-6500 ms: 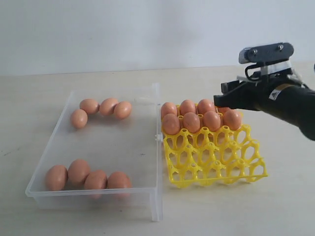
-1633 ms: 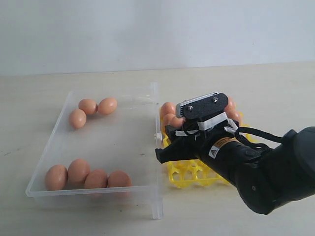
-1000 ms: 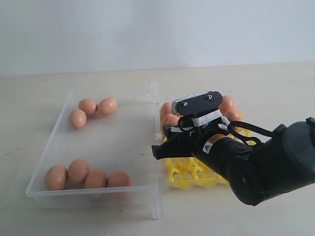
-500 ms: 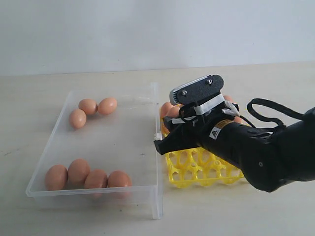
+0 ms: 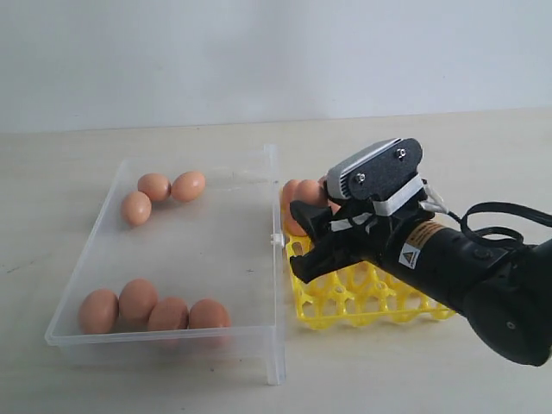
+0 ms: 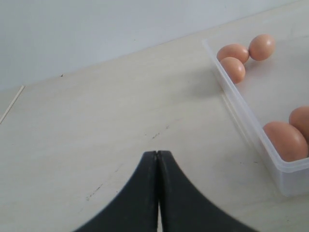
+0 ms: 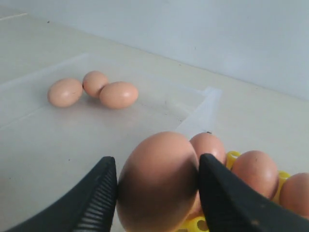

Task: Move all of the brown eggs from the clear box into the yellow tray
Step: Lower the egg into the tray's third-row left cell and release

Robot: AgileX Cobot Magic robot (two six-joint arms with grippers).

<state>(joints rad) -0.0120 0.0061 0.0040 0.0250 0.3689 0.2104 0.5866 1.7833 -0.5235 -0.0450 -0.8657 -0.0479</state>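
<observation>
The pale table [image 5: 52,172] carries everything. The clear box [image 5: 207,250] lies on its left part, its long right wall just beside the yellow tray [image 5: 362,297]. The black right arm [image 5: 466,276] reaches in from the right, over the tray, and hides most of it in the exterior view. The right end effector [image 5: 304,239] is clamped on one egg [image 7: 157,174], a ribbed finger pressing each side of it, and holds it in the air above the side of the tray that faces the box. Behind that egg, the right wrist view shows more brown eggs seated in the tray, among them one [image 7: 208,145] close behind it and another [image 7: 253,171] next along the row. Seven eggs lie in the box: a cluster of three [image 5: 154,186] touching one another at the far end and a row of four [image 5: 138,300] along the near wall. The left end effector [image 6: 157,153] hangs over bare table outside the box, its fingers pressed together with nothing between them.
</observation>
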